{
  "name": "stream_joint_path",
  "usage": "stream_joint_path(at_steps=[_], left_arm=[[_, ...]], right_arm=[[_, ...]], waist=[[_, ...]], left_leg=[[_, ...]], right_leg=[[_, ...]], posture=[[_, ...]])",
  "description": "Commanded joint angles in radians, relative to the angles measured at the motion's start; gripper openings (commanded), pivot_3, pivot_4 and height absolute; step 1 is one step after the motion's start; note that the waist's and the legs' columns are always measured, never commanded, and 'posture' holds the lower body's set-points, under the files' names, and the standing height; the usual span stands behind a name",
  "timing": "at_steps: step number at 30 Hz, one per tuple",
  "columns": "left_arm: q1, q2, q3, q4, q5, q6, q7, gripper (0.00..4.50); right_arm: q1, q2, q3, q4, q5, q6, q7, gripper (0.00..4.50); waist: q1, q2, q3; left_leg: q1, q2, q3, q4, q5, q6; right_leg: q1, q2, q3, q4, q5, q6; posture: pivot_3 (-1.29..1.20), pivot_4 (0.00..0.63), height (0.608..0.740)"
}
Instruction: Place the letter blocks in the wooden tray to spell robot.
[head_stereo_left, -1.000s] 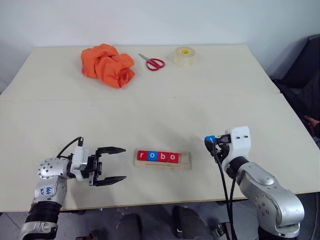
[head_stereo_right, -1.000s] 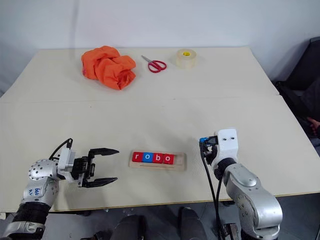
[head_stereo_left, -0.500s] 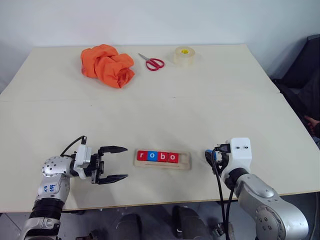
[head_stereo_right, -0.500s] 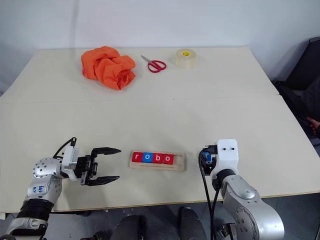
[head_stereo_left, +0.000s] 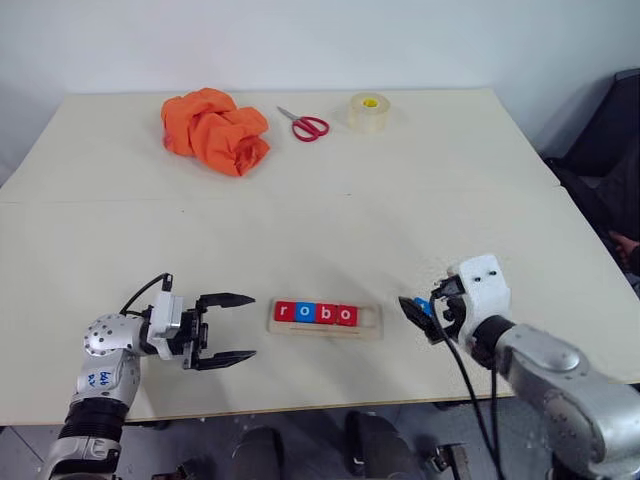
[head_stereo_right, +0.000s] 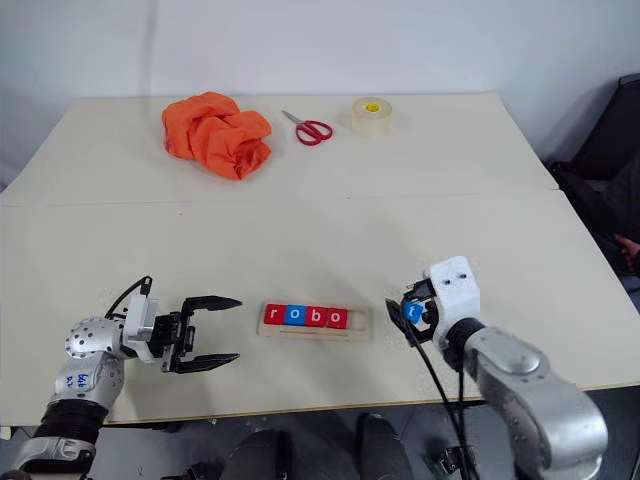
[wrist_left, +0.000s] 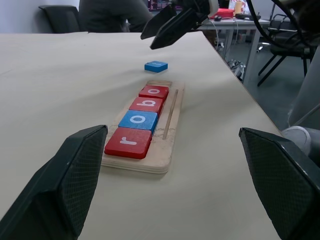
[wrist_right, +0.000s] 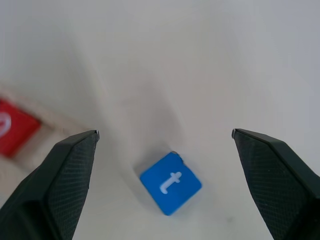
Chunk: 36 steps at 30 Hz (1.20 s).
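This looks like an office or lab room set up for testing. A wide, pale beige work table (head_stereo_left: 420, 200) stands against a bare white wall (head_stereo_left: 300, 40). Beyond the table edge, the left wrist view shows black office chairs (wrist_left: 287, 45) on wheeled bases, another desk (wrist_left: 235, 22) with cluttered items, and a seated person in dark clothing (wrist_left: 112, 15).

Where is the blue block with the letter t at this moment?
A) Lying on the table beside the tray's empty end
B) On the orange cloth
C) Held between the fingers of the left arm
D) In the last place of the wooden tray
A: the blue t block lies flat on the table, off the empty end of the wooden tray, which holds only r, o, b, o.
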Motion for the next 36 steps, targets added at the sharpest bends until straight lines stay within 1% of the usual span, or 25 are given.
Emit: stream_joint_path(at_steps=[1,2,4,6,8,11,16,19,24,26,31,33,36], left_arm=[[0.002,0.000,0.008,0.003,-0.008,-0.021,-0.091,4.50],[0.003,0.001,0.008,0.004,-0.008,-0.022,-0.093,4.50],[0.008,0.004,0.010,0.004,-0.011,-0.027,-0.097,4.50],[0.013,0.006,0.013,0.004,-0.009,-0.034,-0.091,4.50],[0.023,0.006,0.016,-0.002,-0.009,-0.040,-0.083,4.50],[0.040,0.004,0.020,-0.018,-0.010,-0.046,-0.066,4.50],[0.091,0.005,0.030,-0.065,-0.012,-0.050,-0.036,4.50],[0.126,0.006,0.039,-0.099,-0.013,-0.048,-0.021,4.50],[0.153,0.005,0.049,-0.127,-0.011,-0.043,-0.009,4.50],[0.159,0.003,0.053,-0.135,-0.010,-0.042,-0.007,4.50],[0.160,0.003,0.056,-0.139,-0.010,-0.037,-0.005,4.50],[0.156,0.003,0.058,-0.134,-0.008,-0.037,-0.007,4.50],[0.142,0.004,0.058,-0.121,-0.003,-0.038,-0.010,4.50]], right_arm=[[-0.032,-0.184,0.060,0.088,0.004,-0.166,0.215,4.46],[-0.042,-0.234,0.080,0.121,-0.003,-0.206,0.265,4.46],[-0.050,-0.297,0.110,0.164,-0.013,-0.276,0.333,4.46],[-0.085,-0.380,0.170,0.274,-0.054,-0.396,0.453,4.46],[-0.121,-0.424,0.223,0.362,-0.085,-0.481,0.534,4.46],[-0.167,-0.445,0.281,0.453,-0.107,-0.541,0.615,4.46],[-0.218,-0.420,0.340,0.573,-0.167,-0.628,0.664,4.46],[-0.229,-0.412,0.356,0.586,-0.174,-0.639,0.687,3.82],[-0.246,-0.393,0.356,0.590,-0.194,-0.643,0.690,2.00],[-0.253,-0.389,0.353,0.584,-0.192,-0.640,0.693,1.44],[-0.309,-0.381,0.346,0.558,-0.181,-0.618,0.709,1.45],[-0.347,-0.391,0.372,0.522,-0.175,-0.576,0.739,1.45],[-0.450,-0.330,0.408,0.444,-0.117,-0.460,0.753,1.45]], waist=[[0.000,0.000,0.000],[0.000,0.000,0.000],[0.000,0.000,0.000],[0.000,0.000,0.000],[-0.001,0.000,0.000],[0.000,0.000,0.000],[-0.001,0.000,0.000],[0.001,0.000,0.000],[0.001,0.000,0.000],[0.001,0.000,0.000],[0.000,0.001,0.000],[0.000,0.001,0.000],[-0.003,0.001,0.001]], left_leg=[[0.000,0.000,0.000,0.000,0.000,0.000],[0.000,0.000,0.000,0.000,0.000,0.001],[0.000,0.000,0.000,-0.001,-0.001,0.001],[0.000,0.000,0.000,-0.001,-0.001,0.002],[0.000,0.000,0.001,-0.001,-0.001,0.002],[0.000,0.000,0.002,-0.001,-0.001,0.002],[0.000,0.000,0.002,-0.001,-0.001,0.002],[0.000,0.000,0.003,0.000,-0.002,0.002],[0.000,0.000,0.002,0.000,-0.002,0.001],[0.000,0.000,0.002,0.000,-0.002,0.001],[0.000,0.000,0.002,0.000,-0.002,0.001],[0.000,0.000,0.003,0.000,-0.002,0.001],[0.000,0.001,0.003,0.000,-0.002,0.001]], right_leg=[[0.000,0.000,0.000,0.000,0.000,0.000],[0.000,0.000,0.000,-0.001,0.000,0.000],[0.000,0.000,0.000,-0.001,0.000,0.000],[0.000,0.000,0.000,-0.001,0.000,0.001],[0.000,0.000,0.000,-0.002,0.000,0.001],[0.000,0.000,0.001,-0.002,0.000,0.002],[-0.001,0.000,0.001,-0.002,0.000,0.002],[-0.001,0.000,0.001,-0.003,0.000,0.002],[-0.001,0.000,0.001,-0.002,0.000,0.001],[-0.001,0.000,0.001,-0.002,0.000,0.001],[-0.001,0.000,0.001,-0.002,0.000,0.001],[-0.001,0.000,0.001,-0.001,0.000,0.001],[-0.002,0.000,0.001,0.000,0.000,0.001]], posture=[[0.00,0.150,0.740],[0.00,0.150,0.740],[0.00,0.150,0.740],[0.00,0.150,0.740],[0.00,0.150,0.740],[0.00,0.150,0.740],[0.00,0.150,0.740],[0.00,0.150,0.740],[0.00,0.150,0.740],[0.00,0.150,0.740],[0.00,0.150,0.740],[0.00,0.150,0.740],[0.00,0.150,0.740]])
